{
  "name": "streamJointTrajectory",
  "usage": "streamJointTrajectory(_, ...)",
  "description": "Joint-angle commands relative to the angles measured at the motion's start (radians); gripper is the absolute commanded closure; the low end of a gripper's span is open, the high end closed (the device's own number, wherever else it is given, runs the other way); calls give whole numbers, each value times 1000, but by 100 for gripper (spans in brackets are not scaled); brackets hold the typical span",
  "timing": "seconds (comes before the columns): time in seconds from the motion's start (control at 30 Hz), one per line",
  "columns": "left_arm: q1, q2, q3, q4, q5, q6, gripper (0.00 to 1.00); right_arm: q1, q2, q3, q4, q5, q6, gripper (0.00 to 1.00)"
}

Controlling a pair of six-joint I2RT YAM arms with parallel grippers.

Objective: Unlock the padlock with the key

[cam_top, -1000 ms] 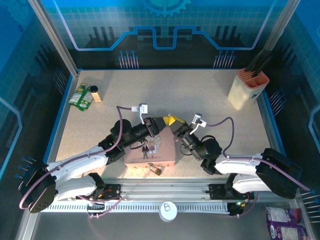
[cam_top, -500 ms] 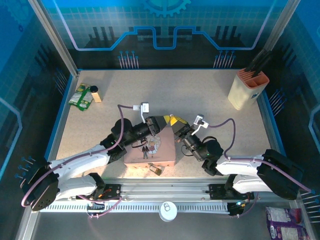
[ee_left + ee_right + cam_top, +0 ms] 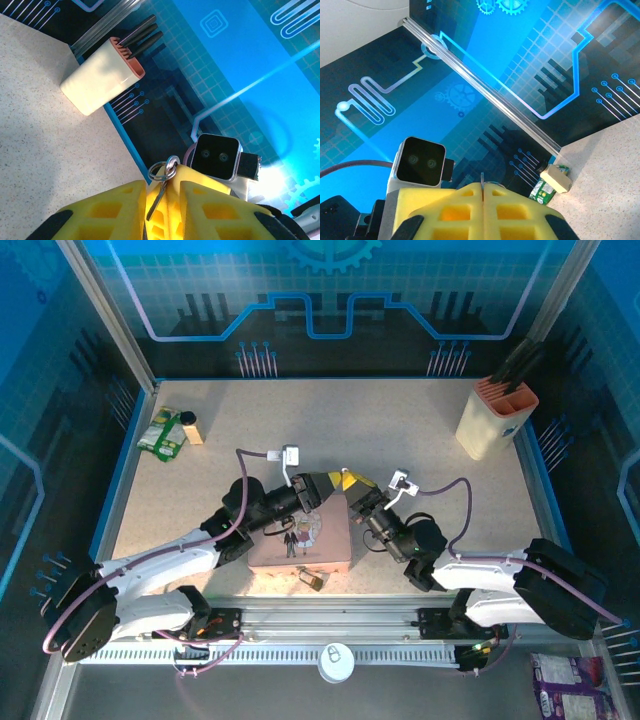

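The tiny brass padlock point(image 3: 311, 579) lies on the table just in front of the pink tin point(image 3: 300, 537). Above the tin's far edge my two yellow-fingered grippers meet tip to tip. My right gripper point(image 3: 352, 483) point(image 3: 483, 189) is shut, with a thin metal edge of the key point(image 3: 482, 177) sticking out between its fingers. In the left wrist view the slim key point(image 3: 157, 199) hangs by its ring point(image 3: 161, 171) from the right gripper's tip. Its blade lies in the narrow gap of my left gripper point(image 3: 162, 186) point(image 3: 320, 485), whose jaws stand slightly apart around it.
A beige holder with dark utensils point(image 3: 496, 418) point(image 3: 102, 75) stands at the back right. A green packet point(image 3: 160, 433) and a small bottle point(image 3: 189, 427) point(image 3: 555, 178) lie at the back left. Blue rails edge the table.
Both grippers have edged slightly to the right, still tip to tip. The padlock and the tin have not moved.
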State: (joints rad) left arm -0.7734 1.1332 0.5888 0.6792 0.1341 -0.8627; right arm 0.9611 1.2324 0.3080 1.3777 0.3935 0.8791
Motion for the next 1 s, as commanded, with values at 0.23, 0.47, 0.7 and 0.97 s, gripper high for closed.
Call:
streamJointTrajectory(0.23,0,25,24,44,62,8,76,-7,-25,-9,45,30,29,100)
streamJointTrajectory(0.47,-1,32,30,53,71,3,86,-11,-26,-16,46,37,30,100)
streamJointTrajectory(0.7,0,3,43,-24,24,74,96,-18,-34,-30,20,44,28,96)
streamJointTrajectory(0.97,12,33,372,-820,-264,654,100,-236,-394,100,-1032,-87,83,69)
